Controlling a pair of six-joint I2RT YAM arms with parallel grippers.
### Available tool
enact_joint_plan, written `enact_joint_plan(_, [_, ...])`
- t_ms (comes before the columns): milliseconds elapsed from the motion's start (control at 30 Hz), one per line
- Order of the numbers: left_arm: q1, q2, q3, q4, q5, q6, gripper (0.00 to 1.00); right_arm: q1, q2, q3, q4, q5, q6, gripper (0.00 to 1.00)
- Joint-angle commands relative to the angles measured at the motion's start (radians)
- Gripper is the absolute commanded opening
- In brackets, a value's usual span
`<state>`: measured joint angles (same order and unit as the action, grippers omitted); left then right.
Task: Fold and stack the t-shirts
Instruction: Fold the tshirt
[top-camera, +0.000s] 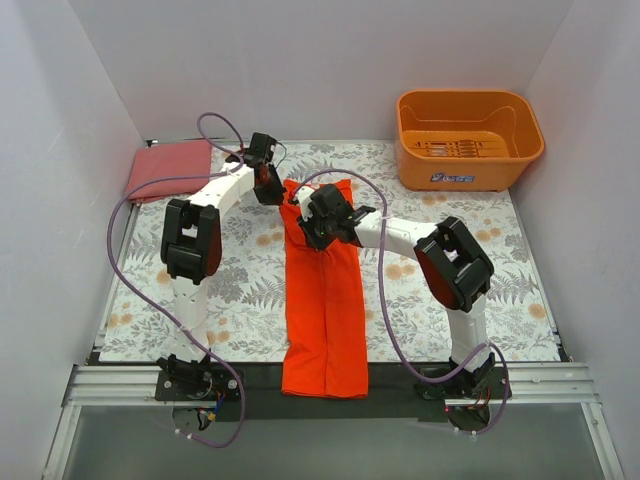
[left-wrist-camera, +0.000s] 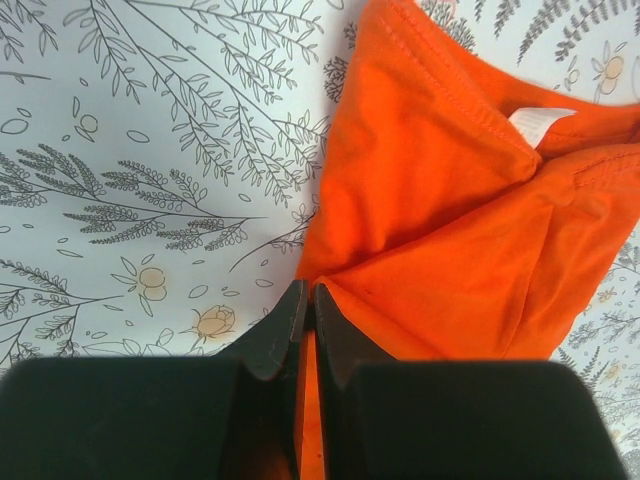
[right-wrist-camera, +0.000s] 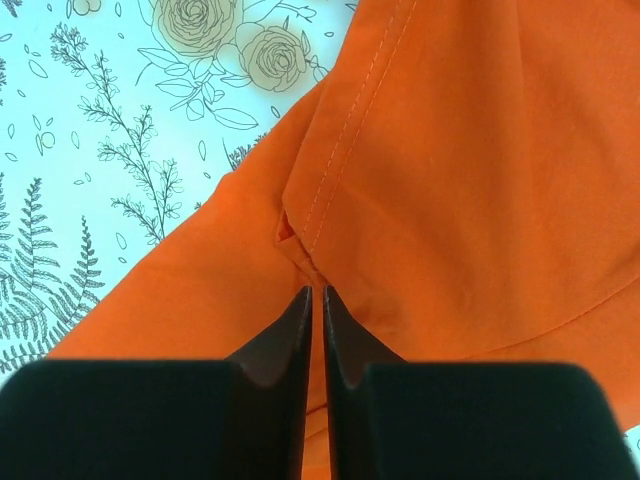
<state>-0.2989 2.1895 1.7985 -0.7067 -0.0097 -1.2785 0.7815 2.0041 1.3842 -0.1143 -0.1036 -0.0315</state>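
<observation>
The left gripper (left-wrist-camera: 305, 290) is pinched tight on the orange-red t-shirt (top-camera: 322, 300), right at its tips. The right gripper (right-wrist-camera: 317, 293) pinches it too. From above, the shirt's top edge is mostly in view. The pinkish-red t-shirt (top-camera: 168, 168) lies folded, well apart, left of the left gripper.

You could read nothing for certain here. The orange plastic tub (top-camera: 420, 165) carried a small white sticker (top-camera: 455, 178) with blue lettering on its near wall (too small for you to make out). The orange-red t-shirt (left-wrist-camera: 450, 220) showed a white neck tag (left-wrist-camera: 540, 118), which looked blank.
</observation>
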Motion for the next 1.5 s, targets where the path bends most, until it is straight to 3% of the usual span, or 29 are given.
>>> enact_joint_plan(0, [-0.008, 0.003, 0.064, -0.028, -0.045, 0.004, 0.0, -0.025, -0.051, -0.007, 0.008, -0.082, 0.053, 0.12])
enact_joint_plan(67, [-0.011, 0.009, 0.078, -0.034, -0.046, 0.002, 0.0, -0.042, -0.05, -0.011, 0.018, -0.113, 0.074, 0.02])
enact_joint_plan(200, [-0.016, 0.016, 0.085, -0.037, -0.044, 0.002, 0.0, -0.051, -0.056, -0.025, 0.036, -0.143, 0.084, 0.01])
enact_joint_plan(333, [-0.016, 0.03, 0.082, -0.036, -0.056, 0.011, 0.0, -0.05, -0.057, -0.03, 0.065, -0.139, 0.093, 0.16])
enact_joint_plan(633, [-0.016, 0.038, 0.076, -0.027, -0.056, 0.019, 0.0, -0.013, -0.024, -0.004, 0.099, -0.055, 0.048, 0.29])
enact_joint_plan(1033, [-0.016, 0.036, 0.064, -0.027, -0.059, 0.018, 0.0, 0.041, 0.071, 0.087, 0.097, 0.016, -0.011, 0.29])
enact_joint_plan(1467, [-0.016, 0.035, 0.055, -0.023, -0.05, 0.021, 0.0, 0.044, 0.121, 0.079, 0.097, 0.064, -0.021, 0.27])
